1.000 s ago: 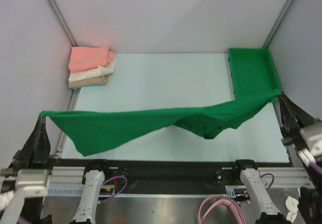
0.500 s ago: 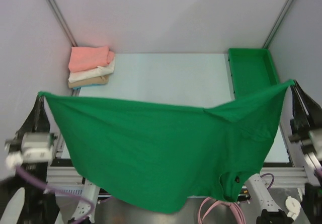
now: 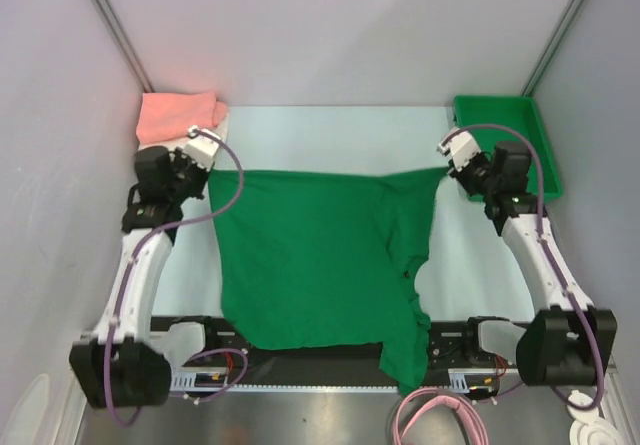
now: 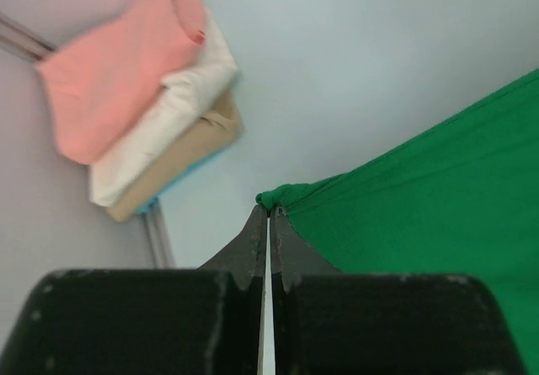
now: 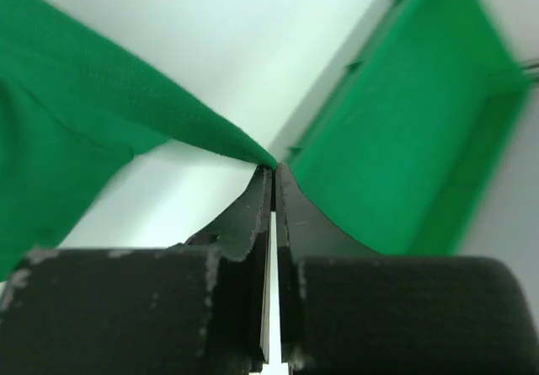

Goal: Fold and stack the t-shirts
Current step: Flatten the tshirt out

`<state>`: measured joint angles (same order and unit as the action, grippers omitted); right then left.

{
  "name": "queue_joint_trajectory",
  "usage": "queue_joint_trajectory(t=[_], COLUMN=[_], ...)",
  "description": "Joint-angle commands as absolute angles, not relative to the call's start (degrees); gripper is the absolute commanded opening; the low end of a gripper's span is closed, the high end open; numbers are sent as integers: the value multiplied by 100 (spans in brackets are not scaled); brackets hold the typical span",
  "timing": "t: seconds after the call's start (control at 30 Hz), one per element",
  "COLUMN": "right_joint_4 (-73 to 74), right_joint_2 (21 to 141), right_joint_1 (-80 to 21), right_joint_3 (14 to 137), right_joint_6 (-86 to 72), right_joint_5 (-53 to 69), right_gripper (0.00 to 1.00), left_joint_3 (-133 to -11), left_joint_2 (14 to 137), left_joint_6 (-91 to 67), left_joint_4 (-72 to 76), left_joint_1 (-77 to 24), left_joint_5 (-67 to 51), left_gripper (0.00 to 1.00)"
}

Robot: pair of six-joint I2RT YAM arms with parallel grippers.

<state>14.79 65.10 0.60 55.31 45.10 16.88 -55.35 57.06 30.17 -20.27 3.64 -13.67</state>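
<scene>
A dark green t-shirt (image 3: 320, 255) is stretched between both arms and spreads down the table, its lower edge hanging over the near edge. My left gripper (image 3: 207, 175) is shut on the shirt's far left corner (image 4: 271, 198). At the far right corner (image 5: 253, 152) my right gripper (image 3: 447, 170) is shut on the cloth. A stack of folded t-shirts, salmon pink (image 4: 118, 72) on white (image 4: 168, 126) on tan (image 4: 181, 168), lies in the back left corner (image 3: 178, 115), just beyond the left gripper.
A rigid green plastic bin (image 3: 510, 140) stands at the back right, close behind the right gripper (image 5: 404, 139). Pale table surface (image 3: 330, 135) shows beyond the shirt. Pink cable (image 3: 440, 420) coils below the near edge. Walls close in on both sides.
Both arms have moved inward and down from high at the sides, carrying the green shirt from hanging in the air to lying spread over the table.
</scene>
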Motion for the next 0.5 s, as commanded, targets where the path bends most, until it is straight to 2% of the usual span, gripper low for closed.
queue_joint_trajectory(t=[0.0, 0.17, 0.47], right_joint_4=[-147, -641, -949], right_joint_2=[6853, 8486, 10317], right_joint_1=[79, 18, -140], right_joint_3=[5397, 5826, 7598], right_joint_6=[4518, 4298, 3930], right_joint_5=[1485, 1214, 818], right_gripper=[0, 0, 0], left_joint_3=[-5388, -6019, -7222], left_joint_2=[6615, 8425, 10001], left_joint_6=[3384, 3287, 3164], left_joint_4=[-854, -370, -150], left_joint_1=[264, 264, 211], left_joint_5=[-1135, -932, -564], left_gripper=[1, 0, 0])
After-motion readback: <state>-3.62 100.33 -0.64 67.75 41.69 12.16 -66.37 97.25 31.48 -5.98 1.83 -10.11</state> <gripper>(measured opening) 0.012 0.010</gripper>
